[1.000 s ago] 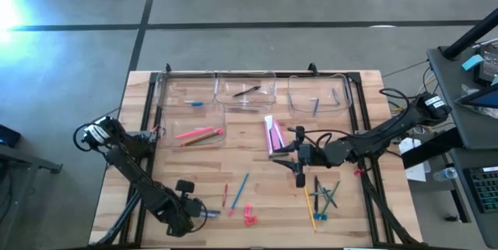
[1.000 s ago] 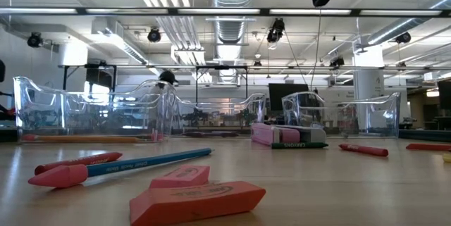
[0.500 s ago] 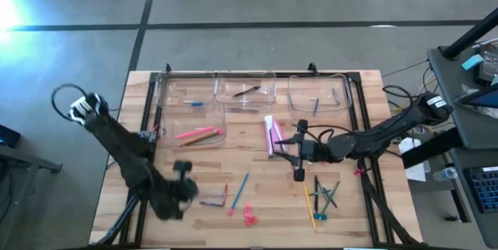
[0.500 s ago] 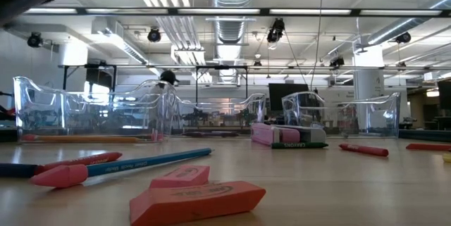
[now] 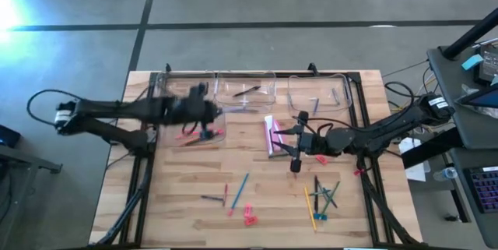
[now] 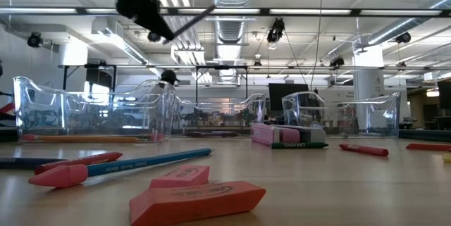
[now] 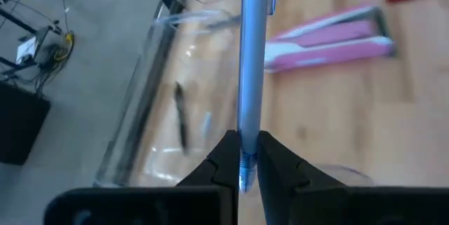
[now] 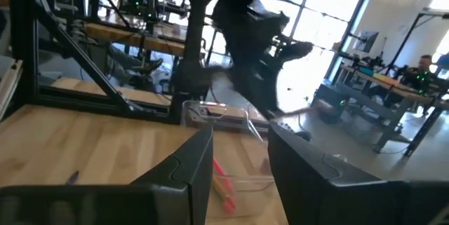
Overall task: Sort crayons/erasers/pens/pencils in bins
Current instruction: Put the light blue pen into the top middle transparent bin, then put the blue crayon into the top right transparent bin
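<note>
Left gripper (image 5: 204,114) had travelled from the near-left corner of the table, where it sat a second earlier, to above the bin (image 5: 191,132) holding pink and orange sticks, in the left half of the table. Its fingers (image 7: 226,156) were clamped tight on a blue pen (image 7: 252,57), which stuck out forward past them; the low view showed the pen high in the air as a thin dark rod (image 6: 189,20).

Right gripper (image 5: 296,150) had shifted slightly toward the far side and hung above the table centre, just beside the pink box (image 5: 273,134). Its jaws stood partly apart with nothing between them.

Erasers (image 6: 194,196) lay where they were before, on the near side of the table. Three more bins (image 5: 245,93) lined the far edge, unchanged.
</note>
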